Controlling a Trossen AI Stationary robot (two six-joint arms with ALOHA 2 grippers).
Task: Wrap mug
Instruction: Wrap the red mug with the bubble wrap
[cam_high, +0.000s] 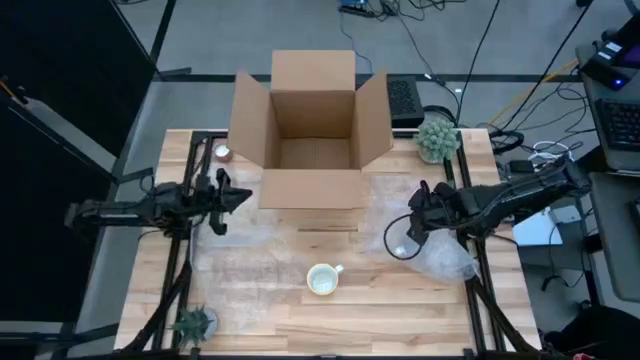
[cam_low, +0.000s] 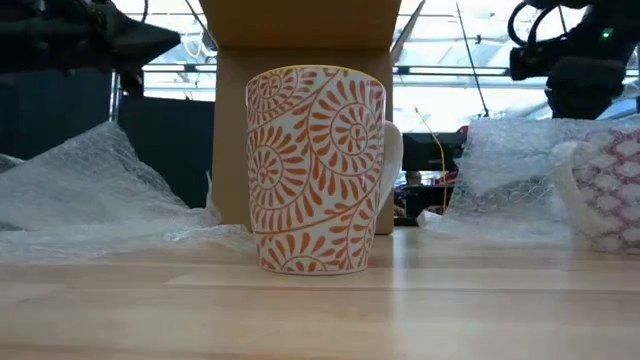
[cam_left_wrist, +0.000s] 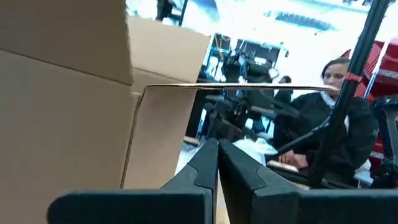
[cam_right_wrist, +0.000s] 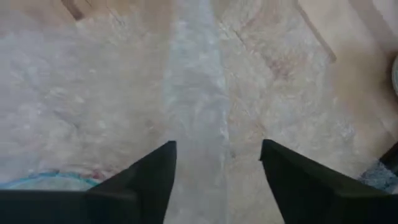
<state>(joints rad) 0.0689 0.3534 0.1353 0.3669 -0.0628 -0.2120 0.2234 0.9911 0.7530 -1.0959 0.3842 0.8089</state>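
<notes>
So our orange-swirl mug (cam_high: 323, 279) sits upright at the table's near edge, just beside the bubble wrap sheet (cam_high: 250, 262). Our right gripper (cam_right_wrist: 217, 163) hovers spread wide over wrap, ready to grab; left gripper (cam_left_wrist: 217, 163) waits pinched closed by the box (cam_high: 312, 130).

White mug (cam_low: 315, 170) with orange swirls stands upright beside bubble wrap (cam_high: 250, 262).

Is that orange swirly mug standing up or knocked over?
Upright: the white mug with orange swirls stands on its base on the wooden table, rim up.

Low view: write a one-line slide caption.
Orange-swirl mug upright on the wooden table, bubble wrap on both sides, cardboard box behind.
</notes>
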